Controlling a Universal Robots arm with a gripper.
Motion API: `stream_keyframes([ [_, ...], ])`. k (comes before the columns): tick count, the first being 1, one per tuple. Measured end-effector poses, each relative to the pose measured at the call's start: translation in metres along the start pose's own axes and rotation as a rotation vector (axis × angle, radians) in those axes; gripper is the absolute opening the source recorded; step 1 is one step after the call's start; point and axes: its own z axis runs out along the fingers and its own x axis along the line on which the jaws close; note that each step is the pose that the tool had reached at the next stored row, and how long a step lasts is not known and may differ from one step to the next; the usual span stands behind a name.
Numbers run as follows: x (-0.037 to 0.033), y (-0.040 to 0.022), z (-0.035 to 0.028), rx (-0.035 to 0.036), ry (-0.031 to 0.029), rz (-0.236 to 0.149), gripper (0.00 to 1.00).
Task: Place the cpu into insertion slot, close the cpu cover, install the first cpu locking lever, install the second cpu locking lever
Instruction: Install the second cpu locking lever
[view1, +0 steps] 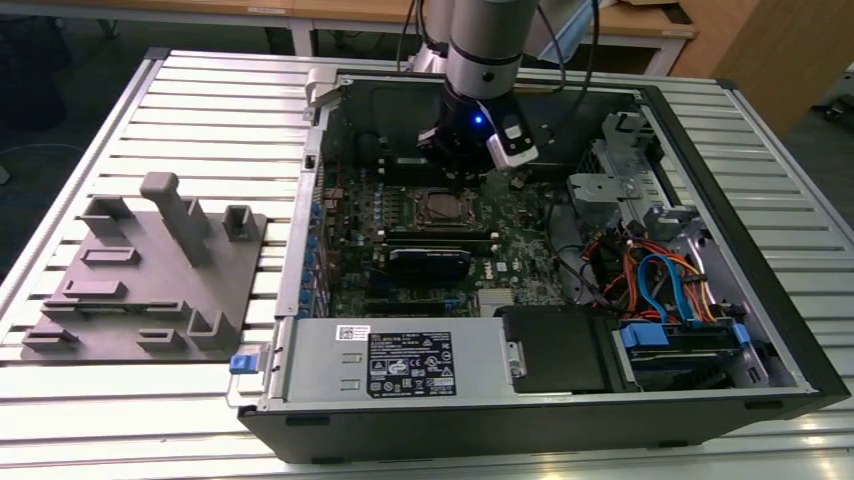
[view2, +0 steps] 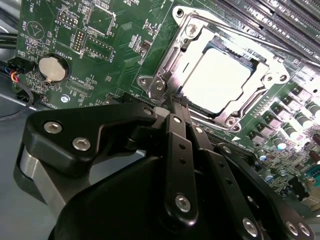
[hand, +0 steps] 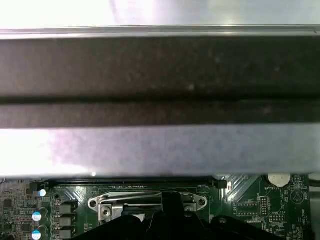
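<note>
At upper centre of the exterior view, our gripper (view1: 461, 150) hangs clenched beside the cpu cover (view2: 220, 75), already lowered over the cpu (view2: 215, 77); lever installation, we judge, demands precise hooking.

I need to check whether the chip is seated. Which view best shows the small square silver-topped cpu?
The second wrist view: the square silver-grey cpu lies close and bright inside the silver metal cpu cover, just past the gripper. The exterior view shows the socket area small and dark. The first wrist view catches the cover's edge.
</note>
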Motion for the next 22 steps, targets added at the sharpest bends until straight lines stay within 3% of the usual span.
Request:
stream_keyframes([
  [10, -0.0001, 0.0004, -0.0081, -0.0002, -0.0001, 0.0, 0.1],
  [22, -0.0001, -0.0001, -0.0091, -0.0001, 0.0, 0.0, 0.1],
])
